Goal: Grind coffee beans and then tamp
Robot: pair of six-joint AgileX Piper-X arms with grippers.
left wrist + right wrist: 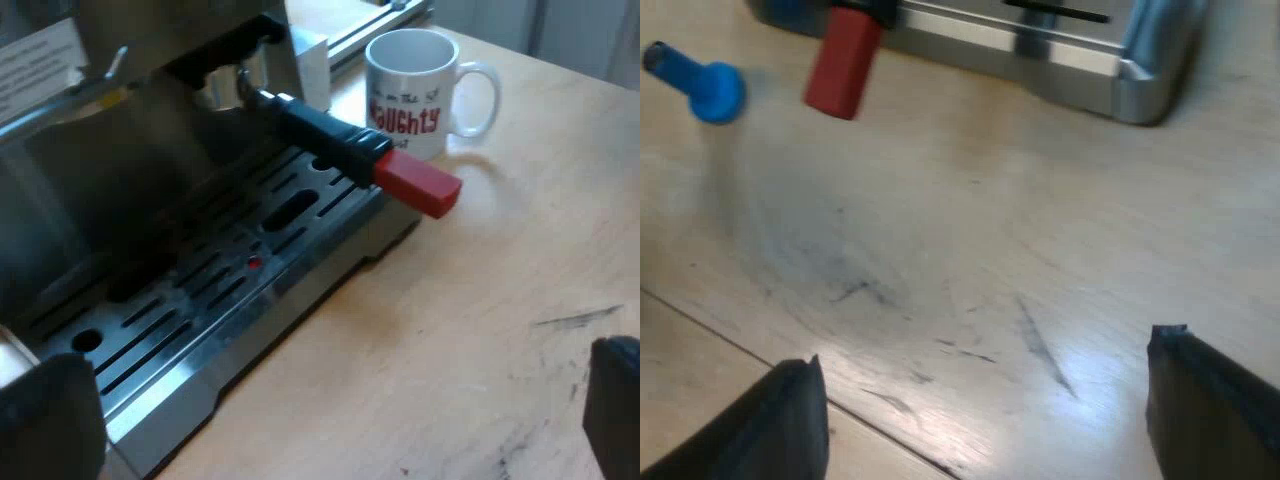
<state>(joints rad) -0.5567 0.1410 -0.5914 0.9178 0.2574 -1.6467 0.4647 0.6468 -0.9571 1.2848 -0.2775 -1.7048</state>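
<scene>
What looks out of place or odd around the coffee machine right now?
The blue tamper stands upright on its base on the table, near the holder handle's red end. The table has dark scuff marks. Nothing looks spilled; the mug stands upright by the espresso machine.

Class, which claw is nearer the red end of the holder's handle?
Probably right. The right claw hovers open over the table, facing the handle's red end head-on. The left claw, also open, sits by a corner of the drip tray, farther off along the machine front.
</scene>
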